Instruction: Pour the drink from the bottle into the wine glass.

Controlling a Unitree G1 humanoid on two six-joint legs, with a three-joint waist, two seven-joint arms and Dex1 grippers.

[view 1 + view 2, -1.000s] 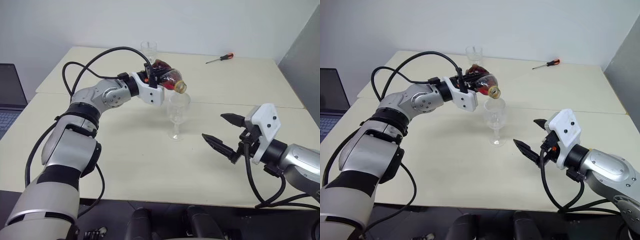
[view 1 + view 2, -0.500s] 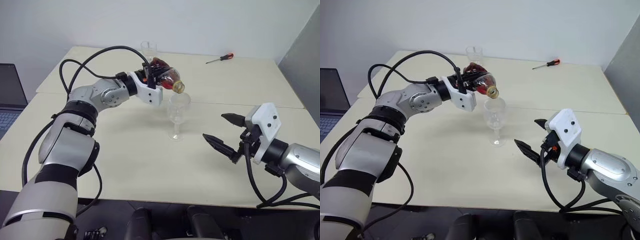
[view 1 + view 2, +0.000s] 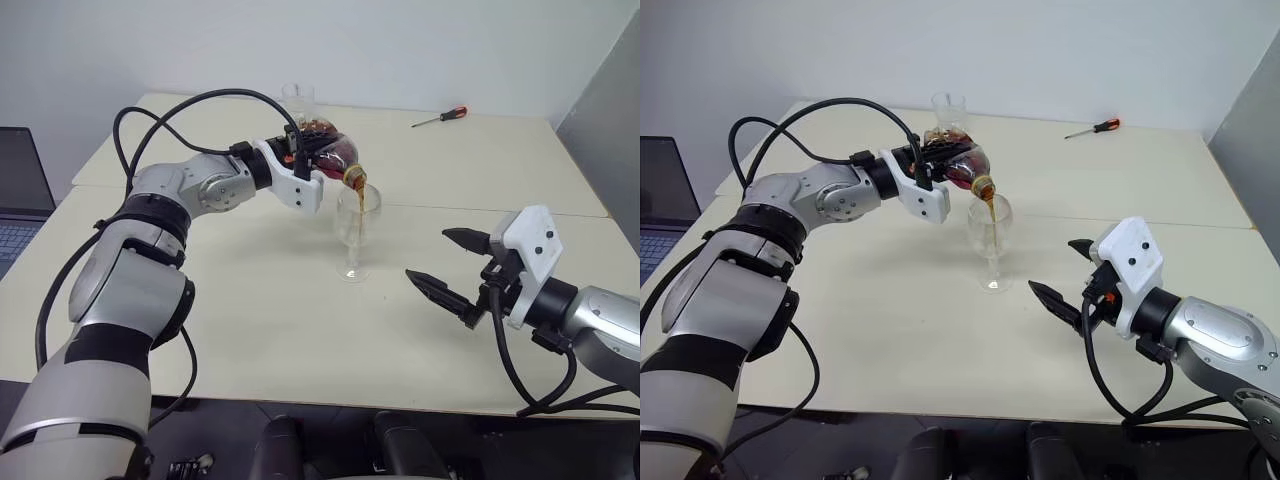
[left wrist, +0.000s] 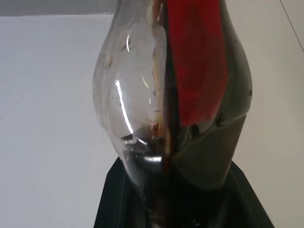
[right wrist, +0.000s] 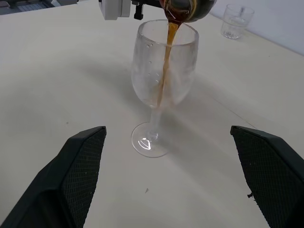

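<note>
At frame centre the left gripper (image 3: 305, 158) clamps the tilted bottle (image 3: 333, 155); drink (image 5: 165, 71) streams into the glass (image 3: 355, 228), mid-table (image 3: 260, 330). The right gripper (image 3: 452, 268), lower right, gapes empty over bare tabletop.

No writing can be read, not even on the bottle's (image 3: 962, 165) red label.

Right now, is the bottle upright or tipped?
Tipped: the bottle lies mouth-down over the glass, and a brown stream runs into it.

Bottle (image 3: 330, 158) tilted just above wine glass (image 3: 355, 228) mid-table; tumbler (image 3: 297, 98) behind, screwdriver (image 3: 440, 117) far right.
</note>
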